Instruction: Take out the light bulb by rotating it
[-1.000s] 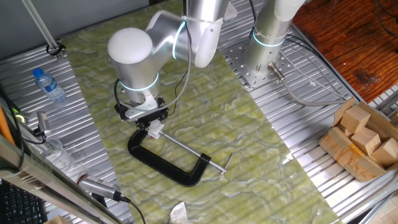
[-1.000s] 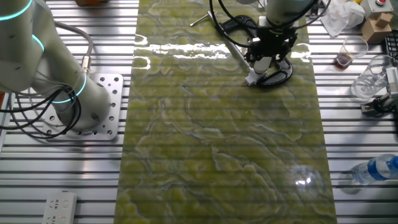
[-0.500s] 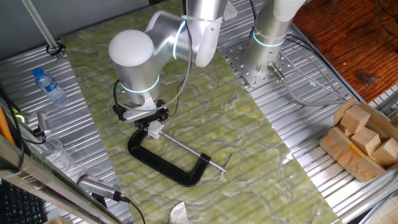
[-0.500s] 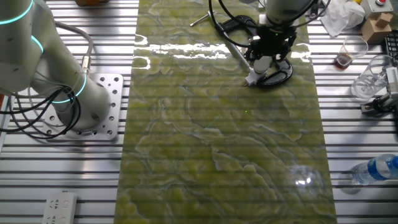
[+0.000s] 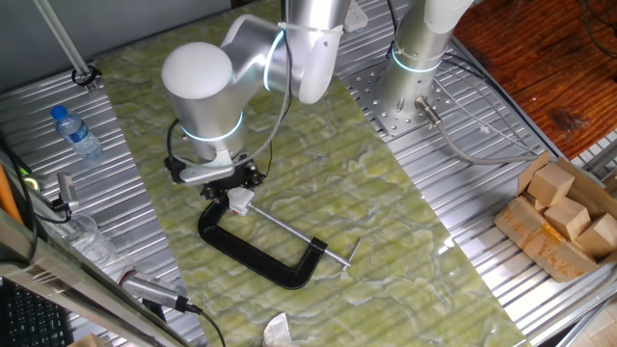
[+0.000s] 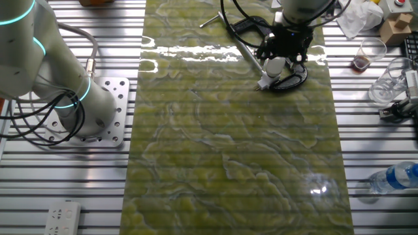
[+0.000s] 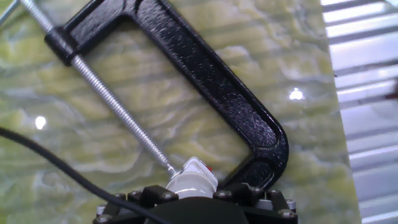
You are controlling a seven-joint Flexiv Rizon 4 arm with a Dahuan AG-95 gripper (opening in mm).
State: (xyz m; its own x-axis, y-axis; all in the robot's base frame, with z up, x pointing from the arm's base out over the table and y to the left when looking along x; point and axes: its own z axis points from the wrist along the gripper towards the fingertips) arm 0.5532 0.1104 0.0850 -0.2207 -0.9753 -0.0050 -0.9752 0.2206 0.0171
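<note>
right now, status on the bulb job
Tool down over the light bulb, grip state unclear. Bulb sits in white socket, held in black clamp. Nothing blocking.

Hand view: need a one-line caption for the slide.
Gripper poised over the light bulb in its white socket, held in the black C-clamp on the green mat.

- I am counting one light bulb (image 7: 189, 182), sitting in one white socket fitting (image 7: 200, 169).
- I am seeing one black C-clamp (image 5: 255, 253) lying on the tabletop (image 5: 386, 212).
- I am making out one robot arm: its gripper over the clamp, its base beside the mat.
- I am counting one water bottle (image 5: 75, 131).
- I am seeing one cardboard box of wooden blocks (image 5: 561, 220); three blocks are showing.
</note>
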